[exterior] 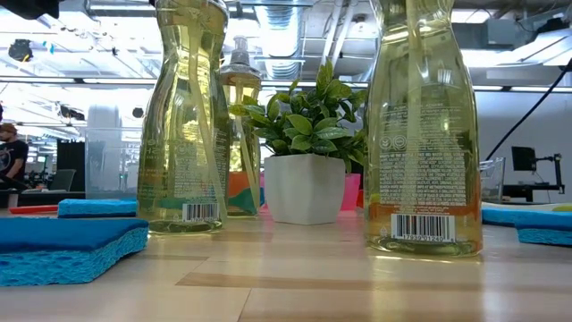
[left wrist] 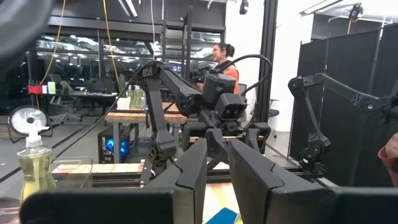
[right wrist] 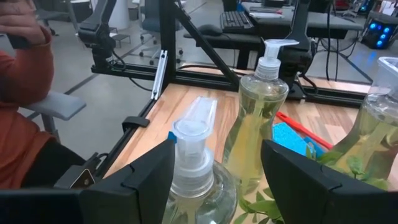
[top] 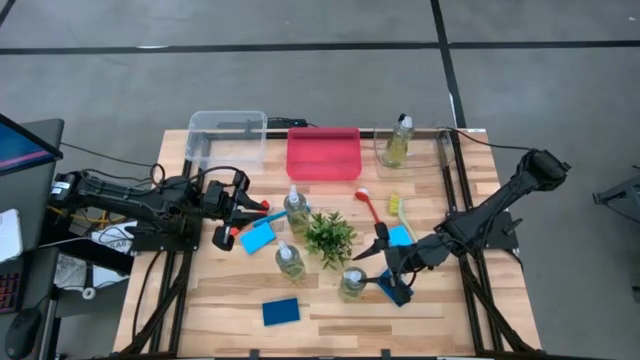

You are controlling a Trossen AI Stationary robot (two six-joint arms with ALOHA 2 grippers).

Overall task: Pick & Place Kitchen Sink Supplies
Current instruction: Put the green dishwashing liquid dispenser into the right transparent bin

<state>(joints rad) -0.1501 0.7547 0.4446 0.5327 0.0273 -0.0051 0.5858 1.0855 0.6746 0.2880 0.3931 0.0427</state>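
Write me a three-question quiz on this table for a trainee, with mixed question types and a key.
1. True or false: a blue sponge lies inside the pink bin.
2. Multiple choice: what stands between the open fingers of the right gripper? A. the leafy plant B. a pump bottle C. a yellow brush
3. Count: how many pump bottles does the high view show on the table, including any standing inside a bin?

Key
1. False; the pink bin holds nothing.
2. B
3. Four pump bottles
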